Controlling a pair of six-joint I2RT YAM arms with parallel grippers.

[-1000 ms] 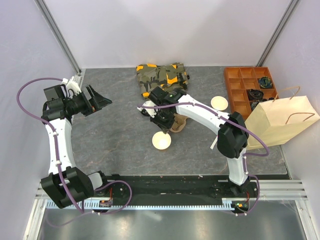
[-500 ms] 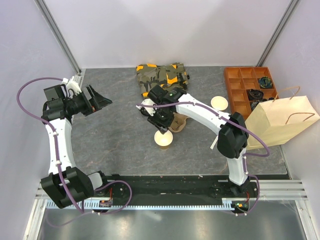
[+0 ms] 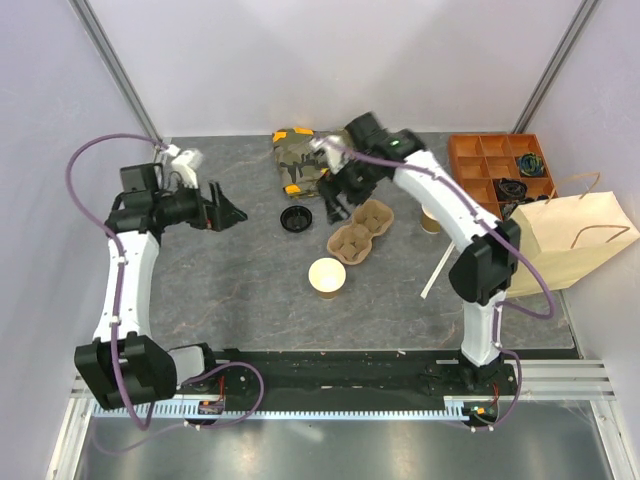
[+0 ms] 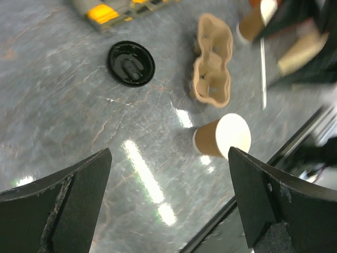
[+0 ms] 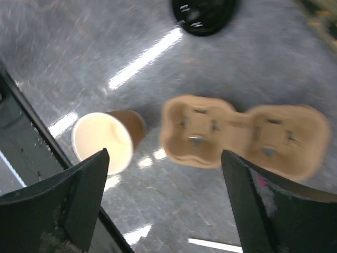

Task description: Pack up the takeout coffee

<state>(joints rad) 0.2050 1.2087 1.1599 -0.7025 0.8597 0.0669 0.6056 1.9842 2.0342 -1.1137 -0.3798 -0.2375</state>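
Note:
No cup with a lid on shows, but the takeout coffee cups are in view. A loose black lid (image 3: 295, 219) (image 4: 131, 63) (image 5: 204, 10) lies flat on the table. Near the front stands an open tan cup (image 3: 326, 277) (image 4: 221, 138) (image 5: 102, 142) with a pale inside. The two-hole pulp carrier (image 3: 360, 230) (image 4: 212, 60) (image 5: 242, 132) lies to the right of them. My right gripper (image 3: 336, 201) (image 5: 164, 155) hangs open above the carrier and lid, holding nothing. To the left of the lid, my left gripper (image 3: 228, 212) (image 4: 168, 153) is open and empty.
A second tan cup (image 3: 432, 216) (image 4: 251, 25) stands partly behind the right arm. A white stick (image 3: 437, 270) (image 4: 263, 68) lies right of the carrier. A camo cloth (image 3: 300, 150) is at the back, an orange compartment tray (image 3: 470, 150) back right, a paper bag (image 3: 565, 240) far right.
My right gripper has opened and pulled back toward the camo cloth, uncovering the black lid and the carrier. The left arm has swung right toward the middle.

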